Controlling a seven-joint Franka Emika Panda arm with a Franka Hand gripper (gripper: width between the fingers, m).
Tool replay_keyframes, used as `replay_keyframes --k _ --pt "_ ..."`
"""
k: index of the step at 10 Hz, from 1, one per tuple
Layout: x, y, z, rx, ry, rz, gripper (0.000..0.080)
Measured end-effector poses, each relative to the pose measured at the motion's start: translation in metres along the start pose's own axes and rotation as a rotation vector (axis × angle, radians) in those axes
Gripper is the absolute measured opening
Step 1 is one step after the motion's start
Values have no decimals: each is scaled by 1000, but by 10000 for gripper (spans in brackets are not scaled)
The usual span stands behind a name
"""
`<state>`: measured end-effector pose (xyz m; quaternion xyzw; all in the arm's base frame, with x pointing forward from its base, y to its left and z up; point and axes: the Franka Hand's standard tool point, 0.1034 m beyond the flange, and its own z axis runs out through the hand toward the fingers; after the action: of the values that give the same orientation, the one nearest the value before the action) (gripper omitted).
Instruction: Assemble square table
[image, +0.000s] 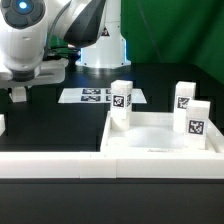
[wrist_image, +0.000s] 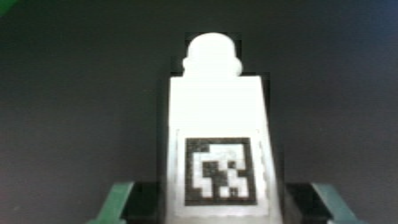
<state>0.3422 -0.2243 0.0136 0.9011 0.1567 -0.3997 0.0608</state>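
Exterior view, its left to its right: gripper (image: 18, 93) hangs low at the view's left, above dark table; fingers only partly visible there. Small white edge at the far left border, level with the low wall, not identifiable. Marker board (image: 97, 96) lies flat behind. Square tabletop (image: 160, 135) rests rim-up at the view's right, behind the long white low wall (image: 100, 163). Three legs stand upright on the slab: one at its far-left corner (image: 121, 100), two at the right side (image: 184, 97) (image: 198, 118), each showing a black-and-white tag

Wrist view: fourth leg (wrist_image: 219, 135) fills the frame, long axis running straight away from the camera, rounded peg end (wrist_image: 212, 48) farthest from the fingers, tag face toward the lens. Green finger pads (wrist_image: 125, 200) sit just off both flanks of the tagged end: jaws closing to the leg's width, leg not yet in hand

Key relation: tabletop lies toward the exterior view's right of the gripper, well apart. Free socket judged to be the one remaining corner; not clearly seen. Peg would need to point down into it
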Motion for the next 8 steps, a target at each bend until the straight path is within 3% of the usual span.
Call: replay_keyframes --k 8 --pt "0 0 0 0 0 0 288"
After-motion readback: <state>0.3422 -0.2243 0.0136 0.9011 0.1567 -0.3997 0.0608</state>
